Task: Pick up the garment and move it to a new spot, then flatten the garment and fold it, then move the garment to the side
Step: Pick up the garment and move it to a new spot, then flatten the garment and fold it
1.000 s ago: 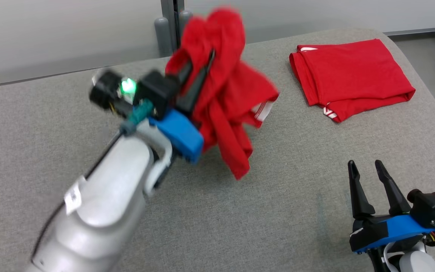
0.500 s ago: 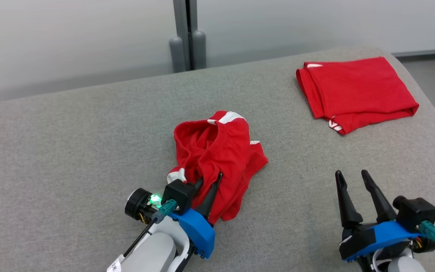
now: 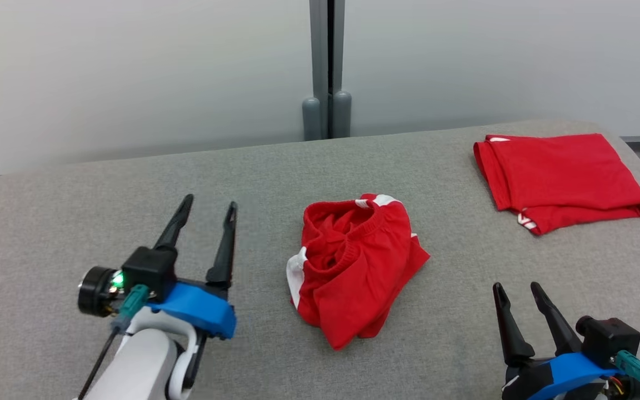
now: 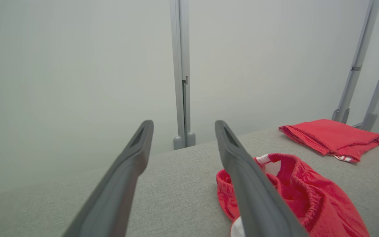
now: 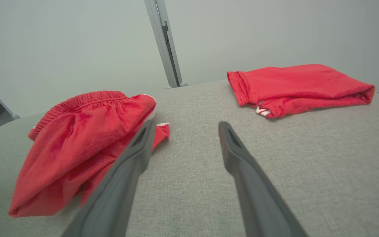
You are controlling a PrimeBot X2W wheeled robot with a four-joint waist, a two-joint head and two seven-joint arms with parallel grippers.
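The crumpled red garment (image 3: 356, 266) lay in a loose heap near the middle of the table (image 3: 75, 222), its elastic waistband gaping upward and white trim showing at its left and far edges. Judging by that bunched lie, it sat at its new spot but was not yet flattened, so the spreading and folding were left to do. The left claw (image 3: 210, 201) stood to the left of the heap and apart from it, fingers spread wide and empty, pointing toward the far edge. From its own wrist camera the cloth sat mostly right of the right-hand finger, partly hidden behind it, with bare table and an edge of the cloth between the two fingers. The right claw (image 3: 517, 286) rested at the near right, likewise wide and holding nothing, well apart from the heap. That flanking stance probably suited the next step, since each claw would have a side of the cloth to take and draw outward. A second red garment (image 3: 561, 178), folded flat into a neat rectangle with a bit of white trim at its near edge, lay at the far right corner, well clear of the heap, likely parked there to leave the middle free for working. The table wore a grey woven covering, rounded at the far corners, that would probably drag a little on thin cloth. Beyond it rose a plain pale wall (image 3: 131, 72) split by a grey upright post (image 3: 327, 61) with two small rounded feet.
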